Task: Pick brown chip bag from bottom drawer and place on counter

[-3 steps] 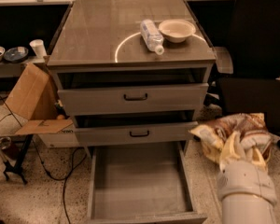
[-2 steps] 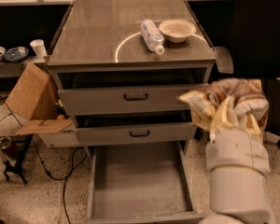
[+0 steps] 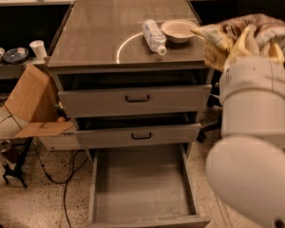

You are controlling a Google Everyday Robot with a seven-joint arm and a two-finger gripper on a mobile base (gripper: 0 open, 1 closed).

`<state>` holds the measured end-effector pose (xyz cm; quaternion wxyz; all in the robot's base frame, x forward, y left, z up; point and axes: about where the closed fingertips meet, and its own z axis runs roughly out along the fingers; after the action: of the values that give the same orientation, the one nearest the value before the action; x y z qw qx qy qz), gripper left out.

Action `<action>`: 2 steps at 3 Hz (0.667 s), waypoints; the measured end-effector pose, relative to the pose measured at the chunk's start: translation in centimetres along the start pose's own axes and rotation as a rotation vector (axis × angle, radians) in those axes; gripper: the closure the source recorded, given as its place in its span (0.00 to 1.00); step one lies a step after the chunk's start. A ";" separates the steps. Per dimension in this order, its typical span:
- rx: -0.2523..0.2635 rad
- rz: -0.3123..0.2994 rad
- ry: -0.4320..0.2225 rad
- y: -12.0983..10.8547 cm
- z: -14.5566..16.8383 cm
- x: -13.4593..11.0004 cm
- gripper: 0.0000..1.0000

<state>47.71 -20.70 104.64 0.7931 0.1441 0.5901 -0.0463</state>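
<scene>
My gripper (image 3: 251,45) is at the right of the camera view, level with the right edge of the counter (image 3: 95,37). It is shut on the brown chip bag (image 3: 270,25), a crumpled brown and cream foil bag held up in the air beside the counter's right edge. My pale arm (image 3: 251,141) fills the lower right. The bottom drawer (image 3: 142,189) is pulled out, and its plain grey inside shows nothing in it. The counter bears a pale ring mark.
A clear plastic bottle (image 3: 154,36) lies on the counter next to a pale bowl (image 3: 179,30). Two shallower drawers (image 3: 135,99) with black handles are slightly open. A tan cardboard box (image 3: 31,99) stands at the left. Cables lie on the floor.
My arm has risen with the chip bag, from low beside the drawers up to counter height at the right edge. The drawers, bottle and bowl have not moved.
</scene>
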 end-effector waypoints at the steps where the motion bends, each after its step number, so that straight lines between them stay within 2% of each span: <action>1: -0.045 0.067 -0.054 5.0 3.2 -5.5 1.00; 2: -0.174 0.211 -0.180 12.2 3.0 -14.5 1.00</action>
<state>49.08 -11.31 121.32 0.8527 0.1315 0.4999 0.0757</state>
